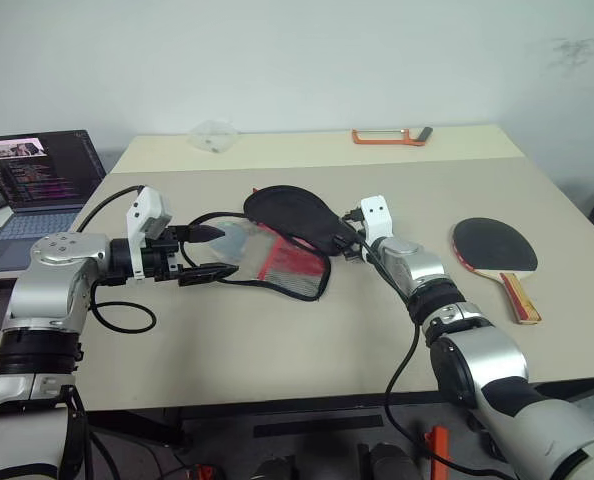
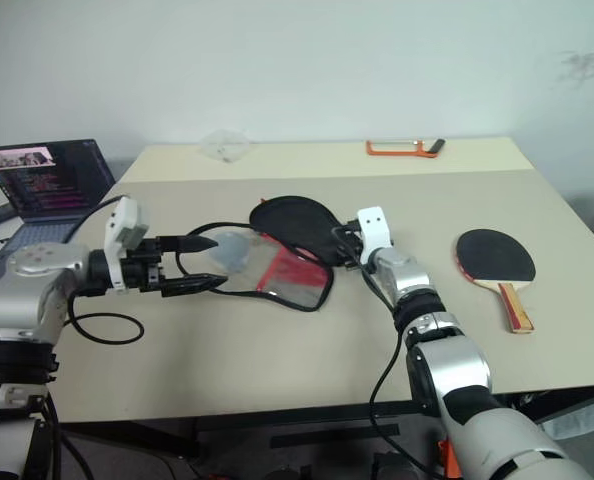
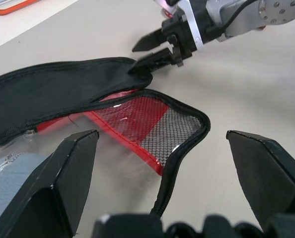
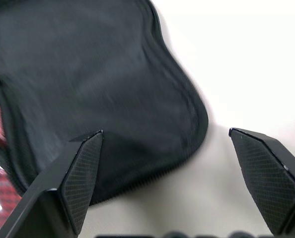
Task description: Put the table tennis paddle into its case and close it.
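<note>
Your table tennis paddle (image 1: 497,250) lies flat on the bench (image 1: 277,340), black face up, near the right edge, well apart from the case (image 1: 282,240). The case sits mid-bench, unzipped, black flap folded back behind the red mesh panel. Your right gripper (image 3: 155,49) is at the flap's edge, fingers spread, holding nothing. Your left gripper (image 1: 205,252) faces the case's other side, likewise wide and empty.
</note>
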